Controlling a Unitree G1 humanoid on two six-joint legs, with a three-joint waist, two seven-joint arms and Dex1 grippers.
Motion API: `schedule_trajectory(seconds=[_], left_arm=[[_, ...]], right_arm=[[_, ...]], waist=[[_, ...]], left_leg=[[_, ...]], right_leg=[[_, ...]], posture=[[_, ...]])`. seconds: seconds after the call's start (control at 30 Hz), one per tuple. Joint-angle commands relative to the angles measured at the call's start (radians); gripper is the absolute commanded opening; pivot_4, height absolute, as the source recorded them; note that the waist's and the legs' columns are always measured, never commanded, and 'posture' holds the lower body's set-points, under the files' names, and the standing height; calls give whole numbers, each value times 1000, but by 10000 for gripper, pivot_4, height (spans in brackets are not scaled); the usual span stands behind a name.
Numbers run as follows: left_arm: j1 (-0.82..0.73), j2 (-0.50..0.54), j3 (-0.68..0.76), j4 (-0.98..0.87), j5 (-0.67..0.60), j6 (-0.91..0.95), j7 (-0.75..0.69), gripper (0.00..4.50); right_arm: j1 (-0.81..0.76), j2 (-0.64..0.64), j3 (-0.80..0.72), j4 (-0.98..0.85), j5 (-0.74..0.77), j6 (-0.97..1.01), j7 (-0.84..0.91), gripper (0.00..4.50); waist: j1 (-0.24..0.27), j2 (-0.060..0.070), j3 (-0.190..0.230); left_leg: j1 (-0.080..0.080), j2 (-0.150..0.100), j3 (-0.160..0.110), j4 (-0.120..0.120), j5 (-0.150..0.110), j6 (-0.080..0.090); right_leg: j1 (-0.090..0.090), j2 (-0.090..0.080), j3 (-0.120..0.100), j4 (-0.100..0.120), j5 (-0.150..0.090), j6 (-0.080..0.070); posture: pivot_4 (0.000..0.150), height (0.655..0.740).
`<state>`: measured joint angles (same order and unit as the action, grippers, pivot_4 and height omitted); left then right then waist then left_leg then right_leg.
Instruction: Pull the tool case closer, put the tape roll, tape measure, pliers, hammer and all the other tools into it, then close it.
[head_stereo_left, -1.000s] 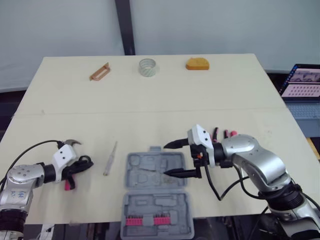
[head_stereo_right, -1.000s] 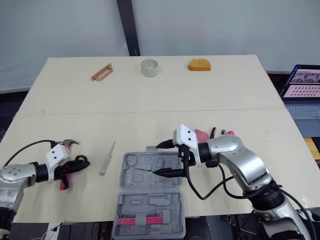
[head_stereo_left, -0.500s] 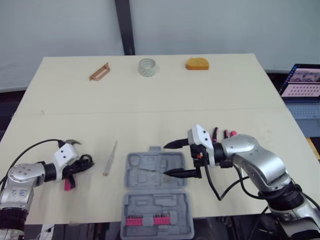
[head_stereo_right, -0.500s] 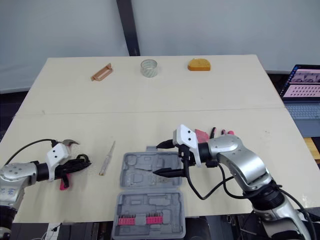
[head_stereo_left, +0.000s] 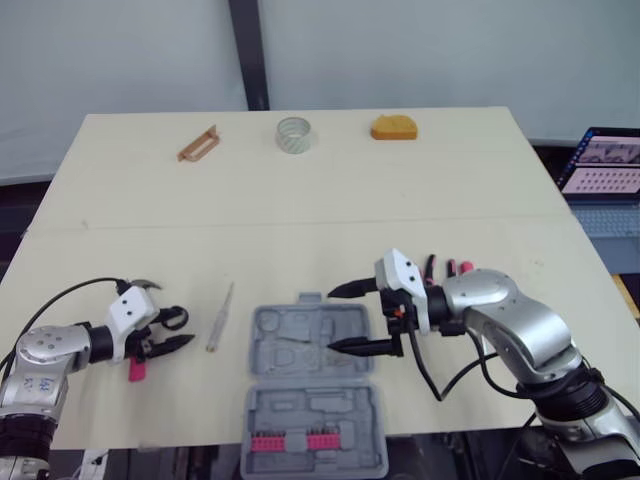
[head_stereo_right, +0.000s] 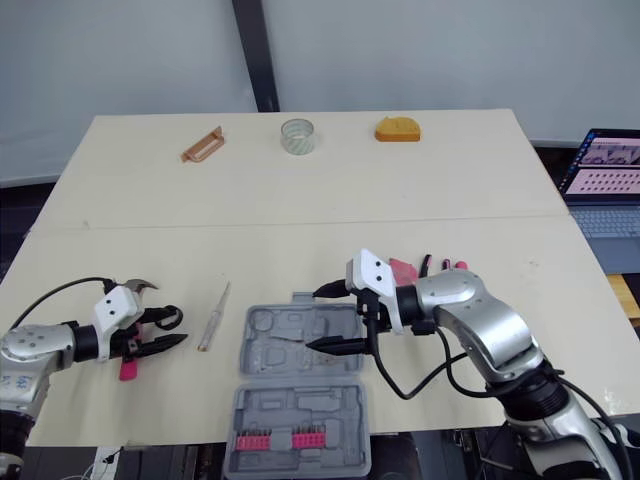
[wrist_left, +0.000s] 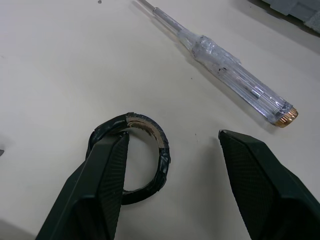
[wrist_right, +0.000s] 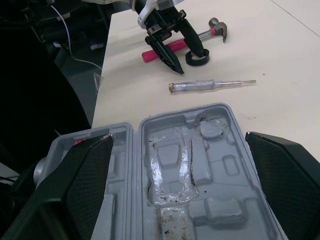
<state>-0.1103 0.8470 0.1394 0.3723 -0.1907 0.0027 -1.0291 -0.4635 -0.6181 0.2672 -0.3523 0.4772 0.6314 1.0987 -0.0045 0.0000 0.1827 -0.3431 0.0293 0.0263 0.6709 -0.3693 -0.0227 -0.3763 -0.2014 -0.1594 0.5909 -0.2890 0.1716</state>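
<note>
The open gray case (head_stereo_left: 310, 405) lies flat at the table's near edge, its long axis running from the robot outward and the half with pink bits (head_stereo_left: 290, 441) nearest the robot. The right gripper (head_stereo_left: 332, 320) hangs over the far half's right side, pointing left across it, jaws spread wide and holding nothing. Left of the case lies a clear screwdriver (head_stereo_left: 220, 318), its long axis near to far, tip pointing away and brass cap toward the robot. Further left, the left gripper (head_stereo_left: 181, 330) points toward the case with jaws spread, one fingertip (wrist_left: 112, 155) at the hole of a small black roll (wrist_left: 150, 131) lying flat; whether it reaches inside I cannot tell. A pink-handled hammer (wrist_right: 200, 35) lies beside that gripper, head away from the robot. Right of the case, behind the right arm, are the pliers (head_stereo_left: 448, 268). Well beyond the case, along the far edge, sit a brown tool (head_stereo_left: 198, 143), a pale tape roll (head_stereo_left: 294, 134) and an orange thing shaped like a bread slice.
</note>
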Motion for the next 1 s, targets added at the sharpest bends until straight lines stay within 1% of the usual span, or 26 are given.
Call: schedule_trajectory(seconds=[0.03,0.1,0.13,0.6,0.73,0.77,0.8,1.0], left_arm=[[-1,2,14,-19,-13,2,-7,28223],[-1,2,14,-20,-13,2,-6,22480],[-2,2,14,-19,-13,3,-5,17755],[-5,-3,16,-22,-10,-2,10,17755],[-5,-3,16,-23,-10,-1,13,6441],[-5,-3,16,-24,-10,-1,13,1174],[-6,-4,16,-23,-10,-1,14,492],[-9,-2,12,-20,-8,2,12,492]], right_arm=[[0,2,-16,-39,22,-4,1,45000],[0,2,-16,-39,22,-4,1,45000],[0,2,-15,-39,22,-4,1,45000],[1,4,-11,-35,20,-7,4,45000],[4,4,-11,-36,21,-8,4,45000],[4,4,-10,-35,20,-8,4,45000],[4,4,-9,-34,19,-9,5,45000],[3,6,-11,-34,19,-15,7,45000]], waist=[[0,0,0],[0,0,0],[0,0,0],[0,0,0],[0,0,0],[0,0,0],[0,0,0],[0,0,0]], left_leg=[[0,0,0,0,0,0],[0,0,0,0,0,0],[0,0,0,0,0,0],[0,0,0,0,0,0],[0,0,0,0,0,0],[0,0,0,0,0,0],[0,0,0,0,0,0],[0,0,0,0,0,0]], right_leg=[[0,0,0,0,0,0],[0,0,0,0,0,0],[0,0,0,0,0,0],[0,0,0,0,0,0],[0,0,0,0,0,0],[0,0,0,0,0,0],[0,0,0,0,0,0],[0,0,0,0,0,0]], posture=[[1500,7400],[1500,7400],[1500,7400],[1500,7400],[1500,7400],[1500,7400],[1500,7400],[1500,7400]])
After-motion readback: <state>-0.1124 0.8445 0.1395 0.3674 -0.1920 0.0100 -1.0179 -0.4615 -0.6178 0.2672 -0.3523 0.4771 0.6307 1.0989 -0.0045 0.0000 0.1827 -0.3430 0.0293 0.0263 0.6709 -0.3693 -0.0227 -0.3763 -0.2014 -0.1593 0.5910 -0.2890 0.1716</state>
